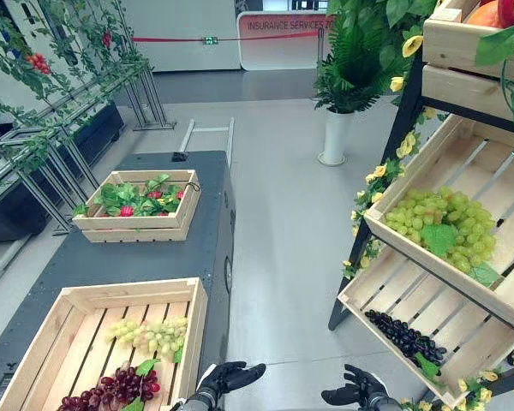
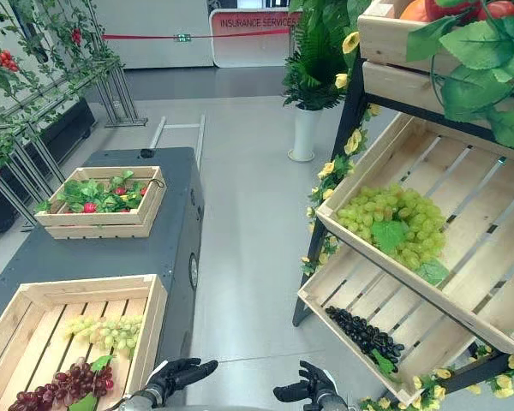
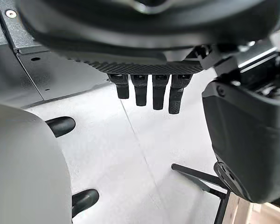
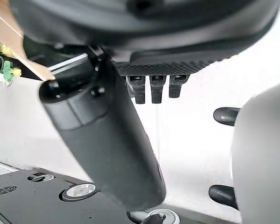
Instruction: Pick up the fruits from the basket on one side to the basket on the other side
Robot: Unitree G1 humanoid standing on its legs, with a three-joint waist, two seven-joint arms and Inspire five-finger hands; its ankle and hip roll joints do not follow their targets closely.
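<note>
Hands: the left hand (image 1: 233, 375) and the right hand (image 1: 355, 394) sit at the near edge, over the aisle at about table-top height. Both have their fingers spread loosely and hold nothing. The left wrist view shows straight fingers (image 3: 149, 95) with bare floor past them.
Shelf rack: the rack (image 1: 475, 116) stands on the right and carries slanted wooden crates one above another.
Dark table: the table (image 1: 111, 261) stands on the left and bears two crates.
Near crate: this crate (image 1: 128, 293) is at near left, with its right wall just beside the left hand.
Middle shelf crate: this crate (image 1: 488, 184) is at far right, well above both hands.
Lower shelf crate: this crate (image 1: 450, 321) tilts toward the aisle, and its near corner is close to the right hand.
Far crate: this crate (image 1: 137, 227) sits farther along the table, with leaves and small red fruit inside.
Big green grapes: the bunch (image 1: 437, 224) is heaped in the middle shelf crate.
Black grapes: the bunch (image 1: 404, 336) lies in the lower shelf crate. Its long axis runs from far left to near right across the slats.
Small green grapes: this bunch (image 1: 150, 334) lies in the near crate.
Red grapes: this bunch (image 1: 111, 390) lies in the near crate's near end.
Deciding relation: the black grapes lie just up and to the far right of the right hand, which is the closer arm. If they are picked, the likely goal is the near crate on the opposite side, next to the left hand.
</note>
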